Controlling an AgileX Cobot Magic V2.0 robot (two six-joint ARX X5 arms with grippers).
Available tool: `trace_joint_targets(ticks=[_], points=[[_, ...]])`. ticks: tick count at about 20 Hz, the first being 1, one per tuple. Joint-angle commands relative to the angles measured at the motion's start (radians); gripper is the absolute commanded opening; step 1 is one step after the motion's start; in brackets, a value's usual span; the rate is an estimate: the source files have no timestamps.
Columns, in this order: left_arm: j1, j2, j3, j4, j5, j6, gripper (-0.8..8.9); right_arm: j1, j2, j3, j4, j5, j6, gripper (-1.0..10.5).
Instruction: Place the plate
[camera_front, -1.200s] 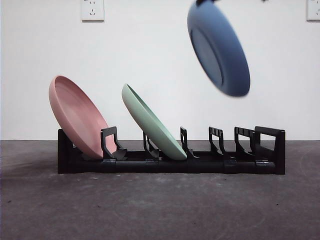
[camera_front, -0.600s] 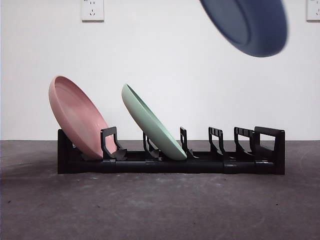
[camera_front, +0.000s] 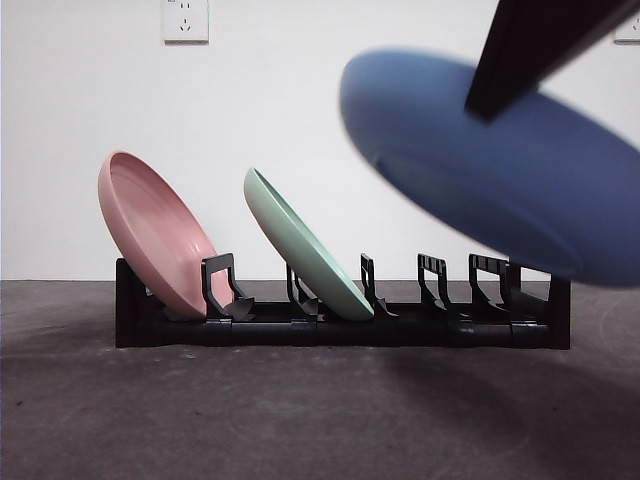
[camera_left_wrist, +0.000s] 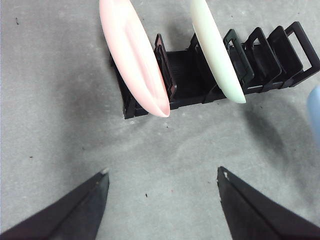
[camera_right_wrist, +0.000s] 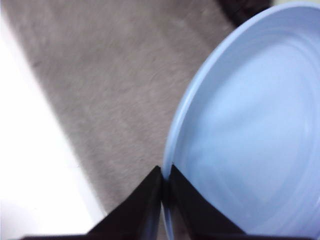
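My right gripper (camera_right_wrist: 165, 175) is shut on the rim of a blue plate (camera_right_wrist: 250, 130). In the front view the blue plate (camera_front: 490, 180) hangs large and tilted above the right end of the black dish rack (camera_front: 340, 315), with the dark arm (camera_front: 530, 45) coming in from the top right. A pink plate (camera_front: 150, 235) leans in the rack's leftmost slot and a green plate (camera_front: 300, 250) in the third slot. My left gripper (camera_left_wrist: 162, 175) is open and empty above the table in front of the rack (camera_left_wrist: 185, 65); an edge of the blue plate (camera_left_wrist: 315, 110) shows there too.
The rack's right slots (camera_front: 480, 290) hold no plates. A white wall with a socket (camera_front: 185, 20) stands behind the rack. Grey table surface (camera_front: 300, 410) lies in front.
The blue plate swung up to the top right, then came down and nearer, flatter and much larger in the front view. The pink and green plates and the rack stayed put.
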Motion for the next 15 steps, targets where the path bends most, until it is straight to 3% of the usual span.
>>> trace_joint_targets(ticks=[1, 5, 15], points=[[-0.002, 0.007, 0.022, 0.011, 0.002, -0.001, 3.44, 0.055, 0.097, 0.012, 0.051, 0.019, 0.032, 0.1], [-0.002, 0.007, 0.022, 0.011, 0.002, -0.001, 3.44, 0.071, 0.290, 0.013, 0.151, 0.023, 0.019, 0.1], [-0.002, 0.007, 0.022, 0.010, 0.002, 0.002, 3.44, 0.061, 0.541, 0.017, 0.357, 0.023, -0.225, 0.1]])
